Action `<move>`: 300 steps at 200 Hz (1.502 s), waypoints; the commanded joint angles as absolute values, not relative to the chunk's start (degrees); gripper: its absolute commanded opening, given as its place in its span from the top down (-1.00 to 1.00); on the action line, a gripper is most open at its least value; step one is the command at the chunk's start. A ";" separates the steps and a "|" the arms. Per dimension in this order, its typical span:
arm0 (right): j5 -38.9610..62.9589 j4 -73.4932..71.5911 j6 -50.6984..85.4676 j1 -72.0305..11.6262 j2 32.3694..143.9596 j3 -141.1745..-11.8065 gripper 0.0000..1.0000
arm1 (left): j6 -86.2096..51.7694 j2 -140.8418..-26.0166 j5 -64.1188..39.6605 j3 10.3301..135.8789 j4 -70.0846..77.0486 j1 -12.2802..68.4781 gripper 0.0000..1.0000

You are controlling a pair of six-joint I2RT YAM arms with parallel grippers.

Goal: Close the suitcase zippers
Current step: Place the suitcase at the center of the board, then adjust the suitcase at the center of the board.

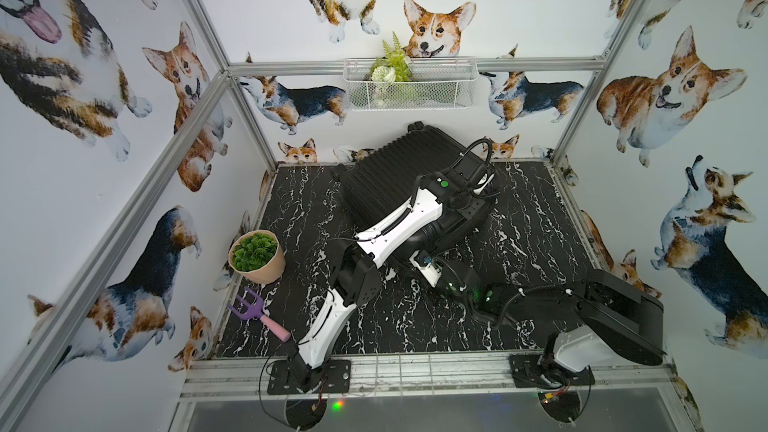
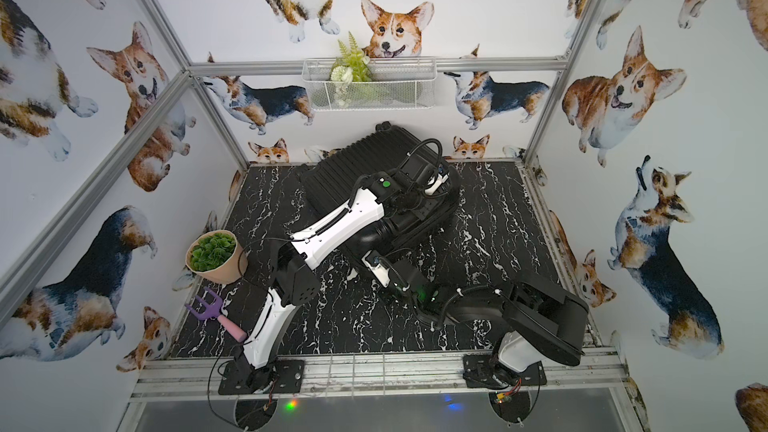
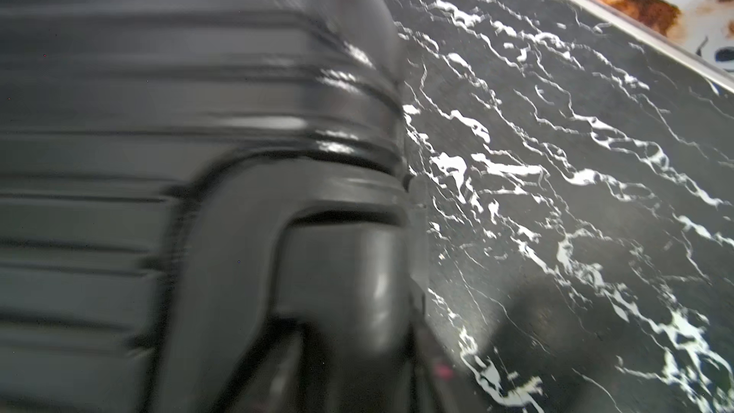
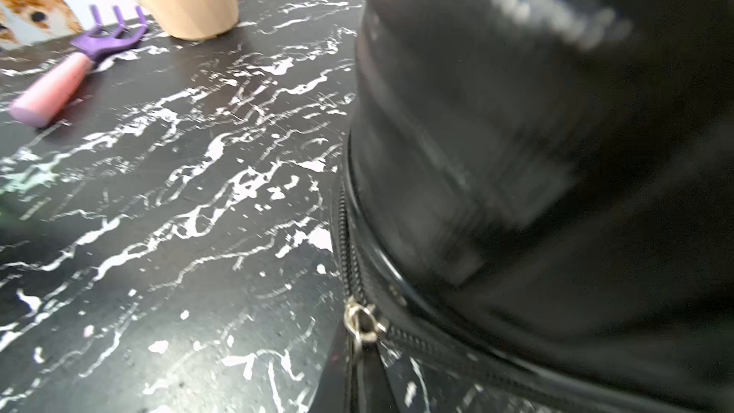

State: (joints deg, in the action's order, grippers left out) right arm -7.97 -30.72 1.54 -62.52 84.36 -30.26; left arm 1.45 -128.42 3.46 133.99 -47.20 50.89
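Observation:
The black ribbed suitcase (image 1: 386, 176) lies flat at the back of the marble table (image 1: 519, 243), and shows in both top views. My left gripper (image 1: 488, 182) reaches over the shell to its far right corner. In the left wrist view, which is blurred, its dark fingers (image 3: 431, 355) stand apart on either side of a rounded wheel housing (image 3: 341, 280), so it is open. My right gripper (image 1: 412, 255) is at the near corner. In the right wrist view it (image 4: 365, 387) is shut on the pull hanging from a silver slider (image 4: 363, 323) on the zipper track (image 4: 345, 240).
A potted green plant (image 1: 255, 257) and a purple garden fork with a pink handle (image 1: 257, 313) sit at the table's left side. A white wire basket (image 1: 449, 89) holding greenery hangs on the back frame. Metal rails edge the table.

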 commanded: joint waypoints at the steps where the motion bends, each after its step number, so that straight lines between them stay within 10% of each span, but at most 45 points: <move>1: -7.31 -34.23 -0.12 -62.08 82.12 -27.32 1.00 | 4.27 -123.87 8.61 134.18 -38.94 50.55 -0.32; 92: -8.82 -29.53 3.20 -52.33 70.32 -18.62 1.00 | 14.64 -109.76 9.91 122.16 -42.91 47.62 -0.50; 190: -5.09 -18.94 7.47 -38.60 56.42 -16.33 1.00 | 60.21 -90.12 -20.58 94.38 -43.92 38.89 -0.67; 300: -0.90 -17.28 7.42 -38.33 55.89 -17.23 1.00 | 70.57 -98.35 -18.56 95.28 -41.26 44.67 -0.74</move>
State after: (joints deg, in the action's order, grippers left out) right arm -3.73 -15.22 7.42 -38.22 56.42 -16.53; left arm 66.26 -96.82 -19.97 94.65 -43.42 43.27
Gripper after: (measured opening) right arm 0.049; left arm 0.871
